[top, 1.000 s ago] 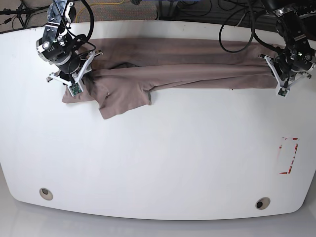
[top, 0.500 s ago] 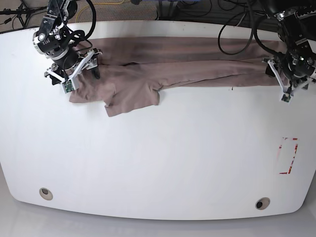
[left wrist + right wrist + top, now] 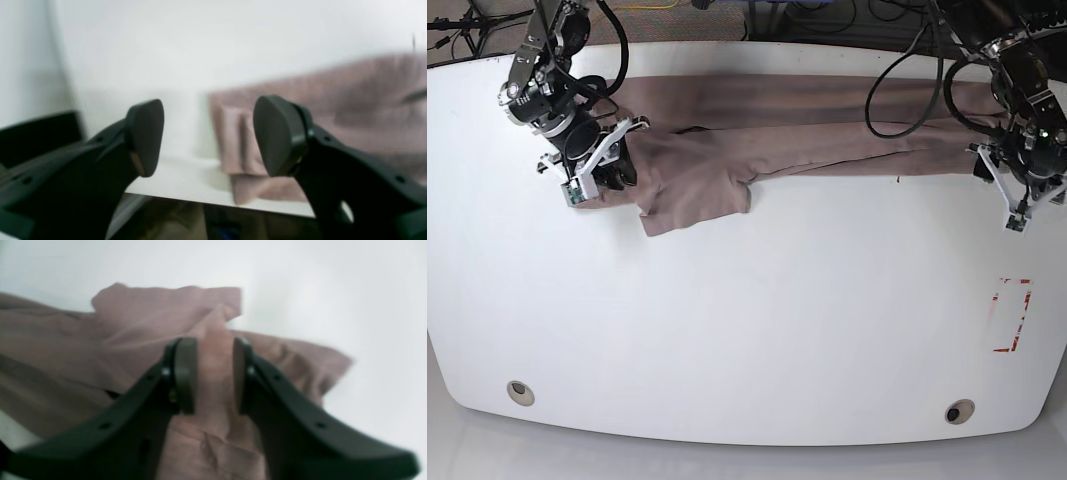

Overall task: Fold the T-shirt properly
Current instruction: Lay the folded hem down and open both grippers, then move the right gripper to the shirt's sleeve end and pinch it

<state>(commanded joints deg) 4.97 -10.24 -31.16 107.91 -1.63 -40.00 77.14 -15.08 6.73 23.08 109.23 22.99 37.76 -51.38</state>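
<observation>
Both arms have shifted since a second ago: the right gripper [image 3: 599, 172] has swung inward over the bunched sleeve end, and the left gripper [image 3: 1017, 195] has drawn off the shirt's other end, toward the tabletop's [image 3: 757, 330] near side. In the right wrist view, the right gripper's fingers [image 3: 185, 373] are open over the T-shirt [image 3: 100, 340]. In the left wrist view, the left gripper [image 3: 208, 136] is released, fingers spread wide with tabletop and the folded hem between them.

Farther back, the T-shirt [image 3: 827, 125] lies as a long narrow band along the far edge of the tabletop, one sleeve flap hanging toward the near side. It looks light, limp and wrinkle-prone; it will likely sag and drag from a single pinch. Hem corners and shoulder seams seem the best places to take hold, both ends together.
</observation>
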